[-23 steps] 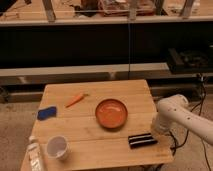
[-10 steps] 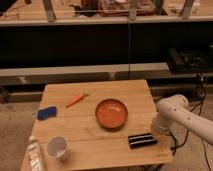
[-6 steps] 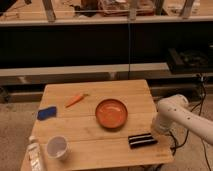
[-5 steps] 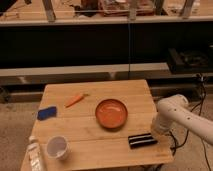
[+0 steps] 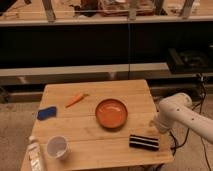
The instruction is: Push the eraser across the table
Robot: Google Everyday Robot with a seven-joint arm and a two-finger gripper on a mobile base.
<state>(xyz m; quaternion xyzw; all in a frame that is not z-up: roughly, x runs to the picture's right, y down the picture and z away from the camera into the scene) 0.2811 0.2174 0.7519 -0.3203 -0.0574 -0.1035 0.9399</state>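
Note:
The eraser [image 5: 144,142], a small flat black block with two pale stripes, lies near the front right corner of the light wooden table [image 5: 85,125]. My gripper [image 5: 158,126] hangs from the white arm [image 5: 184,114] at the table's right edge, just right of and slightly behind the eraser, close to its right end. It does not touch the eraser.
An orange dish [image 5: 111,112] sits mid-table just left of and behind the eraser. A carrot [image 5: 75,100] and a blue pad [image 5: 47,113] lie at the left. A white cup [image 5: 58,147] and a clear bottle [image 5: 35,152] stand at the front left. Dark shelving stands behind.

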